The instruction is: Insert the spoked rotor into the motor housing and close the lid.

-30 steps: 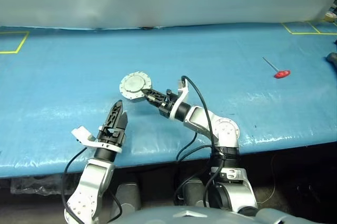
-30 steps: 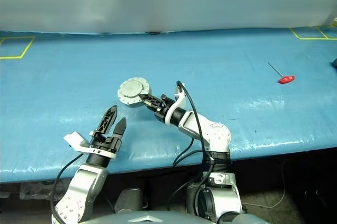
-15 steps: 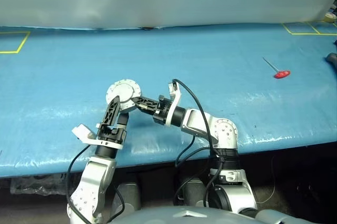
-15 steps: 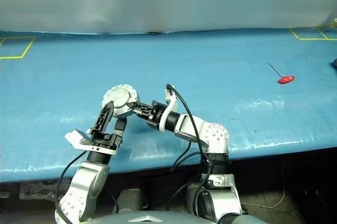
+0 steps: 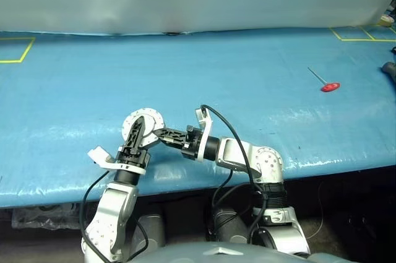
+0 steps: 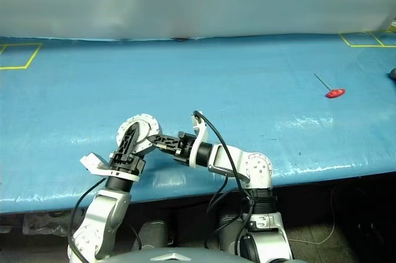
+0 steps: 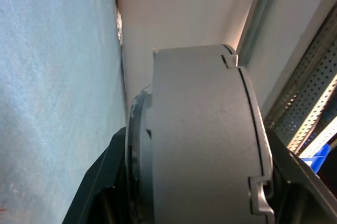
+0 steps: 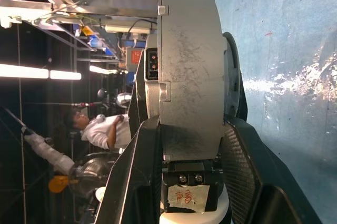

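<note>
— Where's the motor housing (image 5: 143, 128)?
— Near the table's (image 5: 247, 77) front edge, between both grippers, I think. A small tool (image 5: 327, 83) lies far right, further back.

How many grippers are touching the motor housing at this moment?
2. The right gripper clamps the motor housing from the side, and the left gripper has its fingers around it from the near side, above the blue table.

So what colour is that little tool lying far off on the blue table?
Red handle with a thin silver shaft, clearest in the left eye view.
</note>
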